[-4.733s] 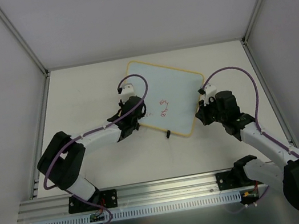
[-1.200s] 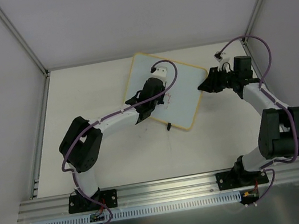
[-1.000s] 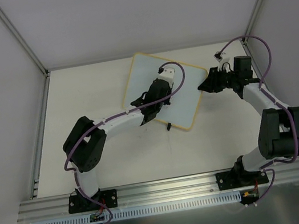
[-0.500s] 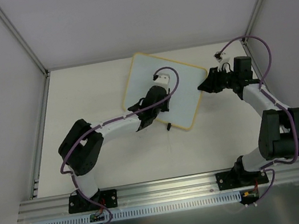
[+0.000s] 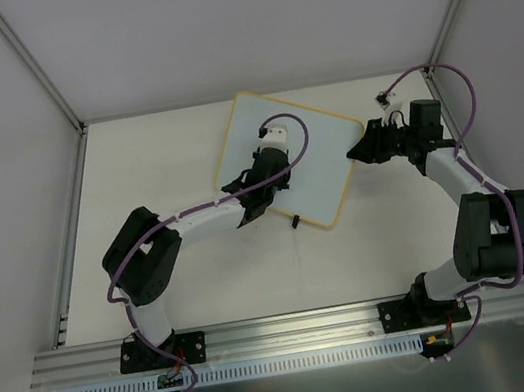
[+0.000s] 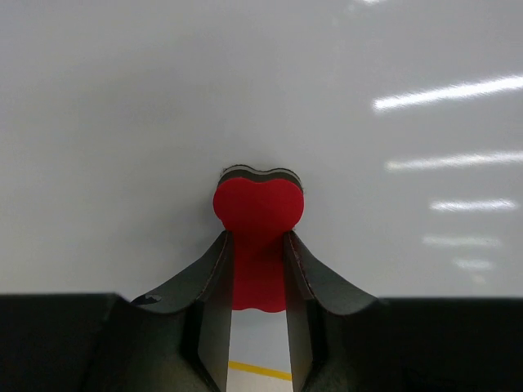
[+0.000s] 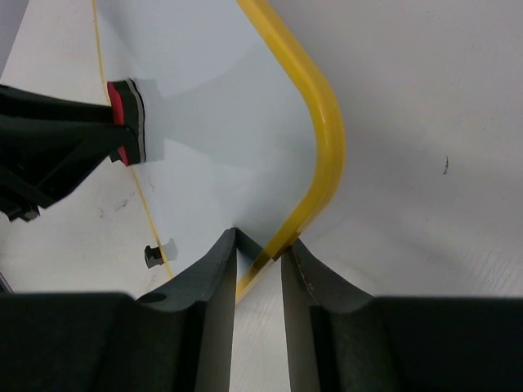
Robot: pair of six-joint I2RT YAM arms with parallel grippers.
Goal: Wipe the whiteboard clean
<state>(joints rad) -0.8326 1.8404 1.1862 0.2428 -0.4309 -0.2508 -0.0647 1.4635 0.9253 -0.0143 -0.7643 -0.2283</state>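
Shifted left across the whiteboard, my left gripper covers its middle, jaws narrow on a red eraser; right gripper jaws pinch the yellow frame.

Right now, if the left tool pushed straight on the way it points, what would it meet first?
The whiteboard. The left tool grips a red eraser whose far end seems to sit against the board's surface, so nothing else lies in that line; exact contact is hard to judge.

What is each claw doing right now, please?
Left claw: closed on the red eraser, against the whiteboard.
Right claw: closed on the whiteboard's yellow frame.
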